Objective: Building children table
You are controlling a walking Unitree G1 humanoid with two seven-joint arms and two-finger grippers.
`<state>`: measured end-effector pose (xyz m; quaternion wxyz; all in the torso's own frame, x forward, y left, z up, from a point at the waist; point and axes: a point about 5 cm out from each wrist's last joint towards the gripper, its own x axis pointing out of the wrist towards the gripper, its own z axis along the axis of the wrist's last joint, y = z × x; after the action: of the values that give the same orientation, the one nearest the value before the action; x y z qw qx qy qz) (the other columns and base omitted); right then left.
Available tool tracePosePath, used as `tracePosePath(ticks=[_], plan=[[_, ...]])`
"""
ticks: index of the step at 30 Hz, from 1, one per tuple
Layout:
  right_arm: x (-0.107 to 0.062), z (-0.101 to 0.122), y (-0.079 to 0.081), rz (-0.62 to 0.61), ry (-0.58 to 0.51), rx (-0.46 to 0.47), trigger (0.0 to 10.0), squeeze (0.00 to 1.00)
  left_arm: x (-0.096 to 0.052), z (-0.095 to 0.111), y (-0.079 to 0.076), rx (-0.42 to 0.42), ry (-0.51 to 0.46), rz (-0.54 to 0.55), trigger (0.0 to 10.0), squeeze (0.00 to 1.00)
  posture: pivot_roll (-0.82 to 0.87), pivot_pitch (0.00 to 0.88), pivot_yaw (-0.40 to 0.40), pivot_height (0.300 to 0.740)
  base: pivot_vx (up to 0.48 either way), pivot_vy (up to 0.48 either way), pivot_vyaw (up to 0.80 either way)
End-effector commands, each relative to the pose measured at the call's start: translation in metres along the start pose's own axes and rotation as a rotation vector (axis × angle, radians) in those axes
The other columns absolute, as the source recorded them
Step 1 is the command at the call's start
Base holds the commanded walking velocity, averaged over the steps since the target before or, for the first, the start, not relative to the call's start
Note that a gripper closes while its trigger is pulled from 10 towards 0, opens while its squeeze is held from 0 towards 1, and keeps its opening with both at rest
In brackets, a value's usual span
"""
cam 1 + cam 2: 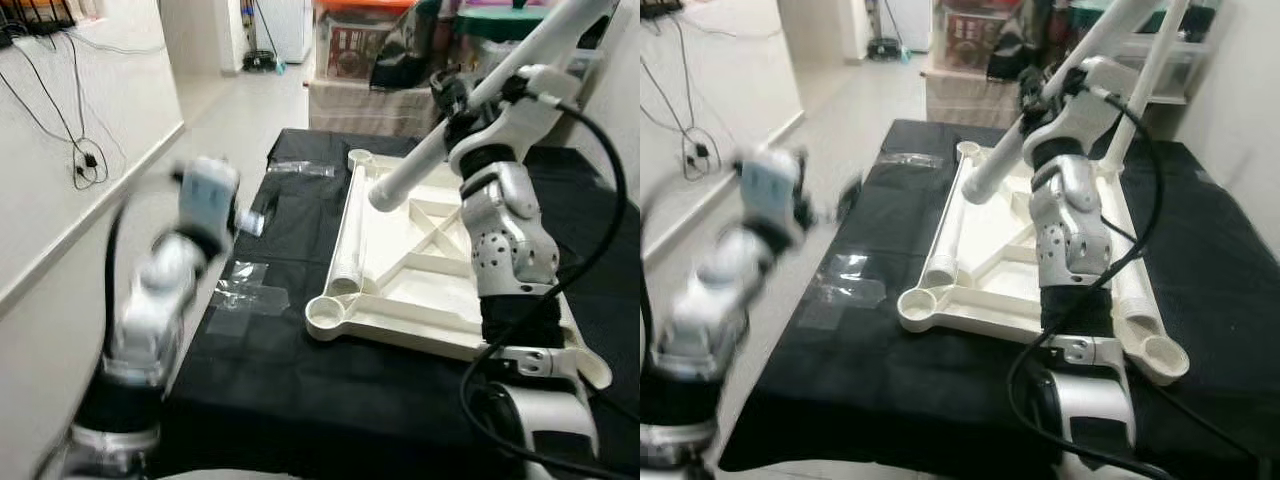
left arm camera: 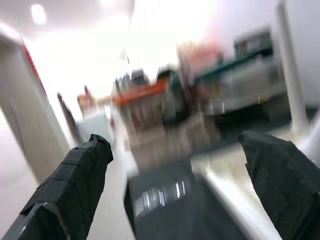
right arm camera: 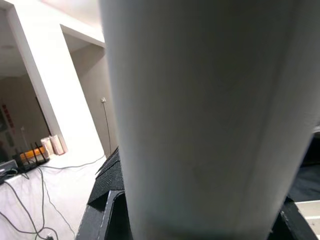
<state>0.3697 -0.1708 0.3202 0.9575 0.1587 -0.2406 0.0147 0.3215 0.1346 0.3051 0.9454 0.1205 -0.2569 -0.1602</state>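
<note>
A white child's table top [image 1: 400, 318] lies upside down on a black cloth [image 1: 280, 380]. My right gripper [image 1: 462, 108] is shut on a white table leg [image 1: 420, 165] and holds it slanted above the top, lower end near the far left corner. In the right wrist view that white table leg [image 3: 210, 125] sits between the black fingers [image 3: 107, 200]. A second leg [image 1: 348, 235] lies along the top's left edge. Another white tube [image 1: 1140, 90] stands at the far right corner. My left gripper [image 2: 175, 145] is open and holds nothing; its blurred arm [image 1: 170, 270] is raised left of the table.
Clear tape strips [image 1: 245, 290] lie on the cloth left of the table top, and another strip [image 1: 300, 168] lies at the far edge. Boxes and bins [image 1: 360, 50] are stacked behind. Cables [image 1: 85, 160] hang on the left wall above open floor.
</note>
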Motion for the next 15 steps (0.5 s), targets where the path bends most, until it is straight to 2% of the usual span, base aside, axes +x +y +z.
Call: tracePosePath(ticks=[1,2,4,5,6,7,8,10,11,12,15], plan=[[0.003,0.007,-0.001,-0.008,-0.033,-0.010,10.0,0.00,0.006,0.005,0.001,-0.009,0.002,-0.032,10.0,0.00,0.10,0.000,-0.086,0.740,0.000,0.000,0.00],[0.004,0.009,-0.002,-0.012,-0.037,-0.009,10.0,0.00,0.019,0.030,0.005,-0.004,-0.066,-0.067,10.0,0.00,0.10,0.000,-0.089,0.740,0.000,0.000,0.00],[0.004,0.009,-0.002,-0.012,-0.037,-0.009,10.0,0.00,0.019,0.030,0.005,-0.004,-0.066,-0.067,10.0,0.00,0.10,0.000,-0.089,0.740,0.000,0.000,0.00],[0.004,0.010,-0.003,-0.014,-0.039,-0.011,10.0,0.00,0.026,0.048,0.007,-0.010,-0.109,-0.097,10.0,0.00,0.10,0.000,-0.096,0.740,0.000,0.000,0.00],[0.004,0.010,-0.003,-0.014,-0.039,-0.011,10.0,0.00,0.026,0.048,0.007,-0.010,-0.109,-0.097,10.0,0.00,0.10,0.000,-0.096,0.740,0.000,0.000,0.00],[0.004,0.010,-0.005,-0.017,-0.035,-0.014,10.0,0.00,0.030,0.065,0.008,-0.022,-0.147,-0.133,10.0,0.00,0.10,0.000,-0.105,0.740,0.000,0.000,0.00],[0.004,0.010,-0.005,-0.017,-0.035,-0.014,10.0,0.00,0.030,0.065,0.008,-0.022,-0.147,-0.133,10.0,0.00,0.10,0.000,-0.105,0.740,0.000,0.000,0.00],[0.003,0.007,-0.008,-0.018,-0.016,-0.018,10.0,0.00,0.034,0.090,0.008,-0.026,-0.201,-0.191,10.0,0.00,0.10,0.000,-0.121,0.740,0.000,0.000,0.00],[0.003,0.007,-0.008,-0.018,-0.016,-0.018,10.0,0.00,0.034,0.090,0.008,-0.026,-0.201,-0.191,10.0,0.00,0.10,0.000,-0.121,0.740,0.000,0.000,0.00],[0.003,0.005,-0.008,-0.007,-0.003,-0.023,10.0,0.00,0.035,0.103,0.008,-0.024,-0.196,-0.242,10.0,0.00,0.10,0.000,-0.153,0.740,0.000,0.000,0.00],[0.003,0.005,-0.008,-0.003,-0.002,-0.025,10.0,0.00,0.035,0.106,0.006,-0.024,-0.189,-0.267,10.0,0.00,0.10,0.000,-0.153,0.740,0.000,0.000,0.00]])
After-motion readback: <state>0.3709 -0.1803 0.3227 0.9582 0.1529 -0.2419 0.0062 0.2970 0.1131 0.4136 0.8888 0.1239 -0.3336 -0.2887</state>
